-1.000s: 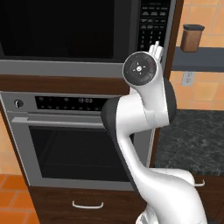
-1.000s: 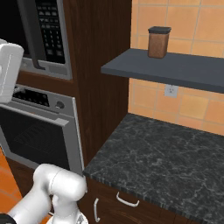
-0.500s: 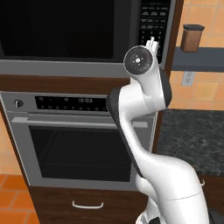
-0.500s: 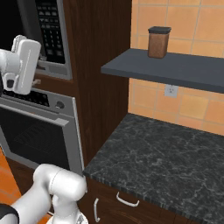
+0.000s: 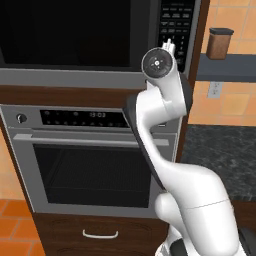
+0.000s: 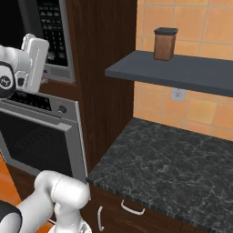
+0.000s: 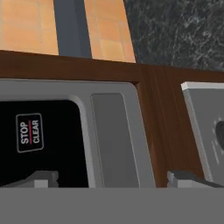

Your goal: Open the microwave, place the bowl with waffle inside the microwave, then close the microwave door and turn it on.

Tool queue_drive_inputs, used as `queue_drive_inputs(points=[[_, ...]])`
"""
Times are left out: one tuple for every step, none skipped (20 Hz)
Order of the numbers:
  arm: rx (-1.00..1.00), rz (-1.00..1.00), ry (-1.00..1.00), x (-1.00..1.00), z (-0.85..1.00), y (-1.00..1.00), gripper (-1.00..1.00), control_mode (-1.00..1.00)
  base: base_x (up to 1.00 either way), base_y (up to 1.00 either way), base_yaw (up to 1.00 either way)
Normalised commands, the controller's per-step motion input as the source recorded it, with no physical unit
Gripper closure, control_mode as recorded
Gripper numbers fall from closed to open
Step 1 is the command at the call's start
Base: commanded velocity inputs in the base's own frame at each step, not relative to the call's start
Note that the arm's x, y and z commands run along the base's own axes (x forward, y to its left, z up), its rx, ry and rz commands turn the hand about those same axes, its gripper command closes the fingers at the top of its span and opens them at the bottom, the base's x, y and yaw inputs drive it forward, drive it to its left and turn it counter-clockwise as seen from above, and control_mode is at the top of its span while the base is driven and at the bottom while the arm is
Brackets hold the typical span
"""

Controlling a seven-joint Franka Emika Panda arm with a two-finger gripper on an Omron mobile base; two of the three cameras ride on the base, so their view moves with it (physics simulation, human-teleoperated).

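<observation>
The microwave (image 5: 75,77) sits built in above the oven, and its door (image 5: 70,30) of black glass is shut. Its black keypad (image 5: 176,22) (image 6: 52,27) is at the right. My gripper (image 5: 169,46) is raised in front of the keypad's lower end, fingers pointing at the panel. In the hand view the gripper (image 7: 116,179) is open with nothing between its tips. It faces the grey frame beside the keypad, and the STOP CLEAR button (image 7: 29,132) lies to the left. The bowl and the waffle are out of view.
Below the microwave stands a silver wall oven (image 5: 90,170) with a bar handle (image 5: 60,137). To the right, a dark shelf (image 6: 182,70) carries a tall brown canister (image 6: 164,43) above a black stone counter (image 6: 173,159). A drawer handle (image 5: 100,234) is below the oven.
The arm has lifted the hand a little and brought it closer to the keypad. The microwave door has stayed shut.
</observation>
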Motion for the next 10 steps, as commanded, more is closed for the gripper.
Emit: queue_drive_inputs(points=[[0.0, 0.09, 0.0, 0.19, 0.0, 0.0, -1.0, -1.0, 0.0, 0.0, 0.0], [0.0, 0.09, 0.0, 0.26, 0.0, 0.01, -1.0, -1.0, 0.0, 0.0, 0.0], [0.0, 0.09, 0.0, 0.28, 0.0, 0.0, -1.0, -1.0, 0.0, 0.0, 0.0], [0.0, 0.08, -0.01, 0.23, 0.0, 0.0, -1.0, -1.0, 0.0, 0.0, 0.0], [0.0, 0.08, 0.0, 0.29, 0.0, 0.0, -1.0, -1.0, 0.0, 0.0, 0.0], [0.0, 0.08, 0.0, 0.3, 0.0, 0.01, -1.0, -1.0, 0.0, 0.0, 0.0], [0.0, 0.08, 0.0, 0.29, 0.0, 0.0, -1.0, -1.0, 0.0, 0.0, 0.0], [0.0, 0.07, -0.02, 0.24, 0.0, 0.0, -1.0, -1.0, 0.0, 0.0, 0.0], [0.0, 0.07, -0.02, 0.22, -0.03, 0.09, -1.0, -1.0, 0.0, 0.0, 0.0], [0.0, 0.07, -0.06, 0.21, -0.14, 0.04, -1.0, -1.0, 0.0, 0.0, 0.0]])
